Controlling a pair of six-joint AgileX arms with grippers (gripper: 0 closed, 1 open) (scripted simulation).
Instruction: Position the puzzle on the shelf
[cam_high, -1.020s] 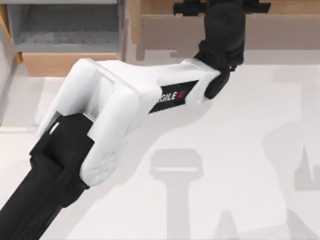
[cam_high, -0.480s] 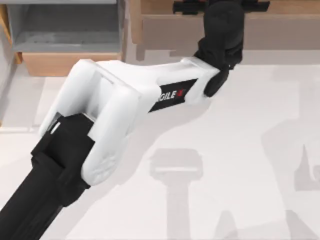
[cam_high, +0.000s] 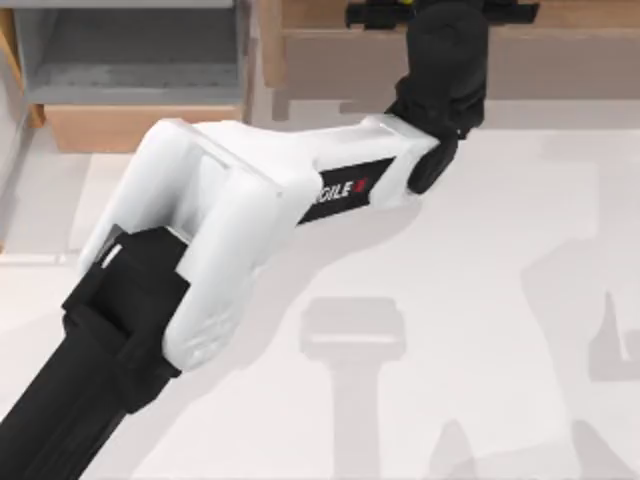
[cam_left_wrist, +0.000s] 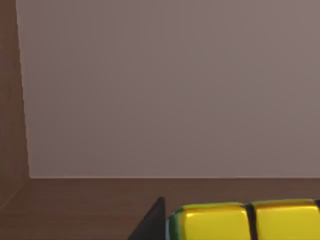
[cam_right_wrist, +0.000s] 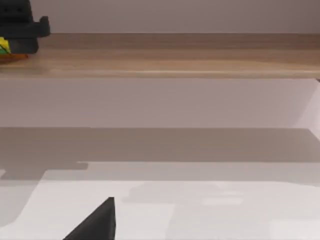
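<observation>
The left arm (cam_high: 240, 210) has a bulky, rounded glossy white shell with a black label lettered in white and a small red mark. Its lower segment is a matte black tube, and its wrist housing is black too.

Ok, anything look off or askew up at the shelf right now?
Nothing stands out. The left gripper is over the shelf with the puzzle at it, yellow face square and level with the boards. Whether the cube already rests on the wood or is released cannot be told. The white table shows no spill or damage.
</observation>
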